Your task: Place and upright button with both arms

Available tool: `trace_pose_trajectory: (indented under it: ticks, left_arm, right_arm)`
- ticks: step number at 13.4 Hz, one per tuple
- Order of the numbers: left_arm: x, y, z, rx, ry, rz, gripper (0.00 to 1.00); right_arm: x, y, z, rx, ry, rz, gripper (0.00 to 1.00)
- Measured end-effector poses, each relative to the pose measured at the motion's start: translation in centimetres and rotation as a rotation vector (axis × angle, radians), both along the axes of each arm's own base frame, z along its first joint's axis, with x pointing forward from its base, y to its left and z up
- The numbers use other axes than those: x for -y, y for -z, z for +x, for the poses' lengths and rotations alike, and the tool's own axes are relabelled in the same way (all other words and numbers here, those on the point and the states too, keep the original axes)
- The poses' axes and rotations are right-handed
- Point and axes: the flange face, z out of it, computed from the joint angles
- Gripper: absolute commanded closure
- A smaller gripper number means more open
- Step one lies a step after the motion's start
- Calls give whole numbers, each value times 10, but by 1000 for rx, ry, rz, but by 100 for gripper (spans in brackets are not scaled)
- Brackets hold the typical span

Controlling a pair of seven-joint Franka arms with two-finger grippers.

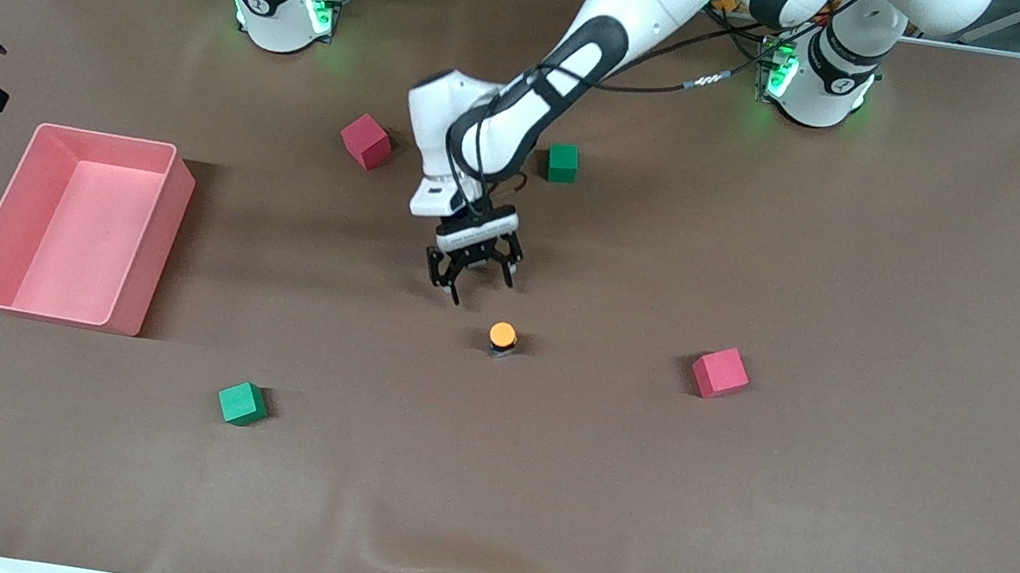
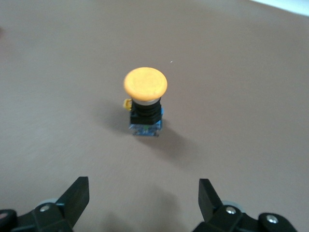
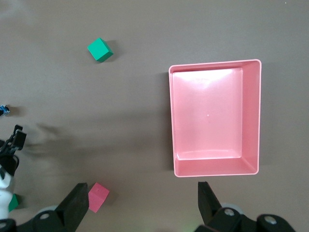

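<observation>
The button [image 1: 502, 337] stands upright on the brown table, orange cap up on its black-and-blue body. It shows large in the left wrist view [image 2: 145, 99]. My left gripper [image 1: 470, 281] is open and empty. It hangs low over the table just beside the button, toward the robot bases, and does not touch it. Its fingertips [image 2: 77, 195] are spread wide with bare table between them. My right gripper [image 3: 142, 208] is open and empty, held high over the table beside the pink tray [image 3: 215, 118]. It shows at the left edge of the front view, and the right arm waits.
The pink tray [image 1: 162, 245] stands at the right arm's end of the table. A pink cube [image 1: 366, 141] and a green cube [image 1: 563, 162] lie near the bases. Another pink cube [image 1: 721, 373] and green cube [image 1: 242, 403] lie nearer the front camera.
</observation>
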Motion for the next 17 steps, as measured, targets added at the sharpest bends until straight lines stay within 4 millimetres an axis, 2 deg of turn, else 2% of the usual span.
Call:
trace_pose_trajectory:
  ticks: [2,5,7,8,10,13,15,17]
  left_arm:
    - [2,-42,1,-76,-19,-19,0]
    - [-3,-93,9,-151,-34,-57,0]
    - [-24,-141,40,-203,-45,-105,0]
    - [-44,-171,66,-230,-43,-135,0]
    - [-98,-228,121,-270,-29,-192,0]
    - [-191,-293,186,-329,21,-259,0]
    - [-251,-324,214,-365,29,-285,0]
    - [-307,-346,230,-421,18,-312,0]
  right_arm:
    - [0,0,0,-1,0,0,0]
    - [0,1,0,-2,1,0,0]
    - [0,1,1,-2,1,0,0]
    - [0,1,1,-3,1,0,0]
    - [0,3,1,-8,-1,1,0]
    - [-1,6,0,-28,-2,3,0]
    - [-1,7,-2,-44,-3,5,0]
    - [0,8,-4,-61,-3,7,0]
